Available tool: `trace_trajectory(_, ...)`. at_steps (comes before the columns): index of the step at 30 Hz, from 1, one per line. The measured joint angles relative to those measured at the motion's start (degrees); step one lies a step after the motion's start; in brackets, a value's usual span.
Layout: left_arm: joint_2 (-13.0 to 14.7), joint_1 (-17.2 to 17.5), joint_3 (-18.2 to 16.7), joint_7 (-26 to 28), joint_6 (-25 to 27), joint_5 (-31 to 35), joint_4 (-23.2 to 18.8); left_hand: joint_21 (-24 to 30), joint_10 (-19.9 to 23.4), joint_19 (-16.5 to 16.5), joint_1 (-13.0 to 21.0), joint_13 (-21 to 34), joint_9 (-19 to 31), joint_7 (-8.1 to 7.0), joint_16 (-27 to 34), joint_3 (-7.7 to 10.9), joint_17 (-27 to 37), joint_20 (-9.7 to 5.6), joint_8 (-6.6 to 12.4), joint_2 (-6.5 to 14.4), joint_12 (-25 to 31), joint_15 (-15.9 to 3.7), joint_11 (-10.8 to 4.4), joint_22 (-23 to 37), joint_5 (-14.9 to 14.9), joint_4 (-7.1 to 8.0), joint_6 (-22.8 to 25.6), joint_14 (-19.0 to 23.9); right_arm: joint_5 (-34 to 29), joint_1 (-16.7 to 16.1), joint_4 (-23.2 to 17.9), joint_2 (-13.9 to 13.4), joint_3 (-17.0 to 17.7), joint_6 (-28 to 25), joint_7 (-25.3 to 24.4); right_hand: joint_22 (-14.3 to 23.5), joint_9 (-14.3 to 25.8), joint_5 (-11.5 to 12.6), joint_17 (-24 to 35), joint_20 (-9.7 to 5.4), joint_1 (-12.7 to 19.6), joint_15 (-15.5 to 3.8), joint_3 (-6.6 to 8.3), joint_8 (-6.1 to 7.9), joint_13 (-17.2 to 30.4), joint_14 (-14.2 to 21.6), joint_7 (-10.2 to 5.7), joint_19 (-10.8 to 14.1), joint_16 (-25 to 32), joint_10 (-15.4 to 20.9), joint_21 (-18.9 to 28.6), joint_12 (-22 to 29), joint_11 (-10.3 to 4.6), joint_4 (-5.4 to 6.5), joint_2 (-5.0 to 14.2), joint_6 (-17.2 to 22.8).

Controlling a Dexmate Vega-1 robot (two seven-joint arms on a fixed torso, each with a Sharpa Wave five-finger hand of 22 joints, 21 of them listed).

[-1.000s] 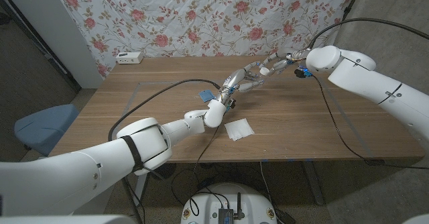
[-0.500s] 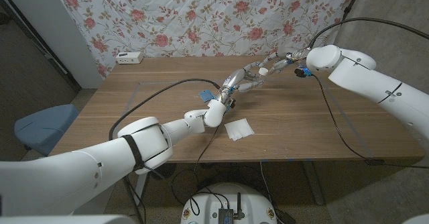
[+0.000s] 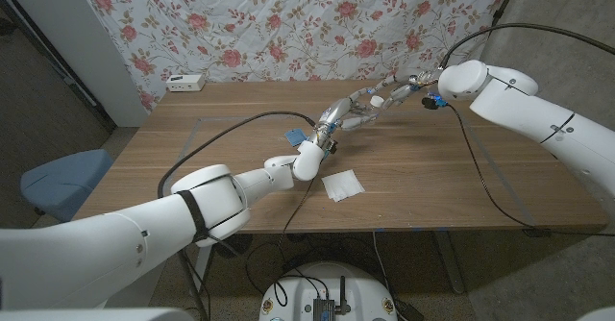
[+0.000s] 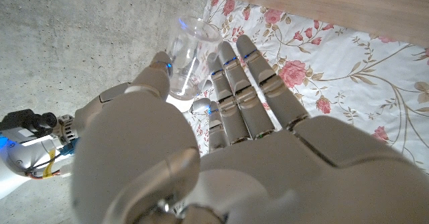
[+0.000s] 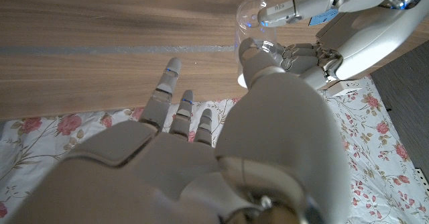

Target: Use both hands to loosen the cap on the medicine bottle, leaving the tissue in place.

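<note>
Over the far middle of the table [image 3: 192,182], the left hand [image 3: 338,116] wraps its fingers round the clear bottle [image 4: 188,56], lifted off the wood. The right hand [image 3: 399,92] sits open beside the white cap [image 3: 379,100]. Loosening looks under way; whether the cap has turned, I cannot tell. The tissue [image 3: 342,185] lies nearer, well apart.

A floral cloth [image 3: 288,23] hangs beyond the hands. A white box [image 3: 185,82] sits far left of them. A blue chair [image 3: 58,179] stands left of the table [image 3: 432,182].
</note>
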Motion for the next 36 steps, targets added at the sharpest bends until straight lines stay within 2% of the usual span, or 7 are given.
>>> trace_trajectory(5,-0.18,-0.27,0.32,-0.04,-0.03,-0.4,0.5,0.0,0.0,0.0,0.0,0.0,-0.01,0.0,0.0,0.0,0.0,0.0,0.0,0.0,0.02,0.0,0.0,-0.14,0.14,0.0,0.0,0.0,-0.04,0.96,0.2,0.0,-0.5,-0.99,1.5,0.0,0.01,-0.42,0.0,0.14,-1.6,1.01,-1.04,-0.92,0.0,-0.99,0.1,-0.75,-0.28,-1.36,0.0,0.01,1.32,0.57,-1.16,-3.8)
trace_trajectory(8,-0.3,-0.41,0.59,-0.07,-0.03,-0.71,0.77,0.0,0.0,-0.32,0.0,0.0,0.0,0.0,0.0,0.0,0.0,-0.31,0.0,0.0,0.02,0.0,0.0,-0.15,0.23,0.0,0.0,0.0,0.03,1.75,0.42,-0.07,-0.81,-1.71,2.64,0.0,0.12,-0.43,0.01,0.03,-3.56,1.79,-1.91,-1.02,0.01,-1.13,1.18,-1.25,-0.28,-2.66,0.0,0.01,1.85,1.11,-1.52,-6.62)
trace_trajectory(15,-0.41,-0.65,1.11,-0.09,-0.04,-1.12,1.1,0.0,0.0,-0.31,0.0,0.0,0.01,0.0,0.0,-0.01,0.0,-0.31,0.0,0.0,0.01,0.0,0.0,-0.15,0.23,0.0,0.0,0.0,0.86,2.58,0.85,-0.25,-0.95,-2.03,4.19,0.31,0.66,-0.43,-0.26,0.0,-7.84,3.28,-3.48,-0.54,0.06,-1.39,6.43,-1.84,-0.49,-4.07,0.0,0.02,4.55,2.01,-3.05,-9.55)
trace_trajectory(20,-0.41,-0.72,1.35,-0.03,-0.04,-1.26,1.12,0.0,0.0,-0.31,0.0,0.0,0.0,0.0,0.0,-0.01,0.0,-0.31,0.0,0.0,-0.05,0.0,0.0,-0.14,0.22,0.0,0.0,0.0,1.29,2.87,1.09,-0.26,-0.99,-2.02,4.61,0.31,0.95,-0.31,-0.26,0.0,-10.15,3.5,-4.42,0.31,0.15,-1.17,8.96,-1.84,-0.49,-3.71,0.0,0.26,5.67,2.69,-3.59,-8.39)
trace_trajectory(27,-0.33,-0.73,1.54,0.14,-0.04,-1.33,1.11,0.0,0.0,-0.31,0.0,0.0,0.01,0.0,0.0,-0.02,0.0,-0.31,0.0,0.0,-0.1,0.01,0.0,-0.14,0.19,0.0,0.0,0.0,1.64,2.88,1.17,-0.25,-1.0,-1.92,4.39,0.3,1.23,-0.16,-0.25,0.0,-13.09,3.99,-5.38,1.49,0.15,-0.66,10.87,-1.84,-0.24,-2.51,0.0,0.7,6.86,3.65,-3.38,-6.44)
trace_trajectory(33,-0.23,-0.74,1.59,0.46,-0.03,-1.31,0.9,0.0,0.11,-0.31,0.0,0.0,0.01,-0.03,0.0,-0.02,0.0,-0.31,0.0,0.0,-0.22,0.01,0.11,-0.14,0.17,0.0,-0.03,0.01,1.82,2.32,0.92,-0.12,-0.85,-1.93,3.25,0.3,1.51,-0.16,-0.25,-0.1,-14.81,4.16,-5.91,2.48,0.15,0.19,11.21,-1.69,-0.02,-1.32,0.24,1.14,7.55,4.18,-3.14,-3.64)
trace_trajectory(36,-0.15,-0.73,1.59,0.61,-0.04,-1.21,0.73,0.0,0.11,-0.31,0.0,0.0,0.01,-1.02,0.0,-0.03,0.0,-0.31,0.0,0.0,-0.03,0.01,0.11,-0.14,0.17,0.0,-1.08,0.01,1.92,2.04,0.82,0.0,-0.67,-1.92,2.63,0.3,1.76,-0.16,-0.25,0.0,-15.18,4.27,-6.08,2.87,0.15,0.89,11.58,-1.41,-0.02,-0.65,0.47,1.59,7.65,4.34,-3.04,-2.64)
